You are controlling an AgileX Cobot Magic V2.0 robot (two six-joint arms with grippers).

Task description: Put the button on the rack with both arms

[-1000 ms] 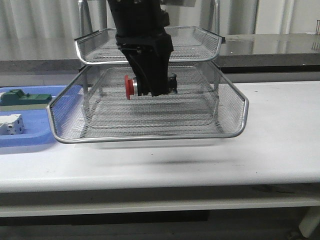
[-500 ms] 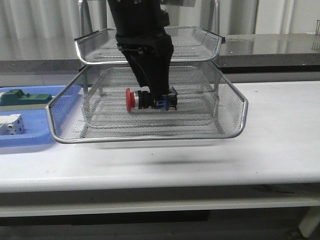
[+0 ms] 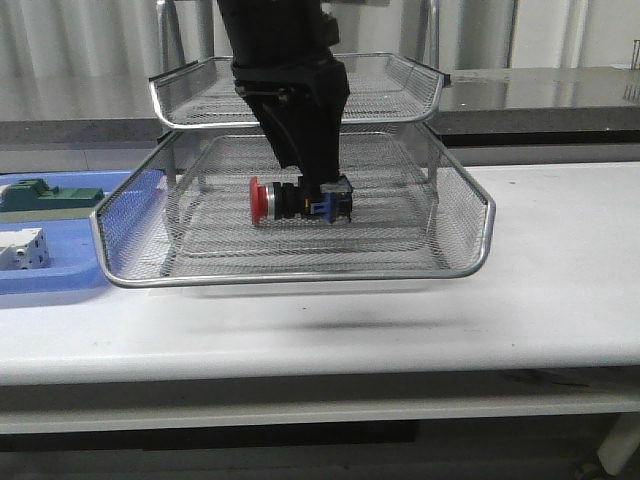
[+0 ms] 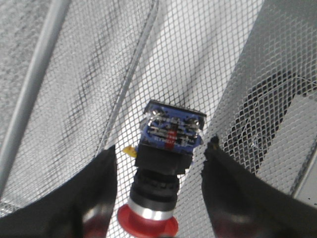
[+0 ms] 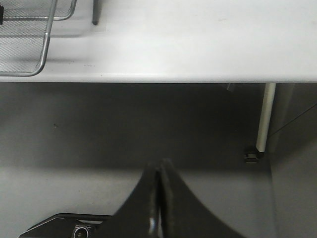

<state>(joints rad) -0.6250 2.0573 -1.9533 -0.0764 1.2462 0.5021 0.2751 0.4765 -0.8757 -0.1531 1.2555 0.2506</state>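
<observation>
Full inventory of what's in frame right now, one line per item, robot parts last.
button: one, red head, black body, blue rear block, lying on its side on the mesh of the pulled-out tray.
rack: one, silver wire mesh, two trays visible, lower one slid forward.
blue tray: one, far left on the table.
green-and-grey block: one, on the blue tray.
white component: one, on the blue tray.
table: one, white.
left gripper: black, jaws apart either side of the button.
right gripper: black, jaws closed, empty, above and out past the table edge.
</observation>
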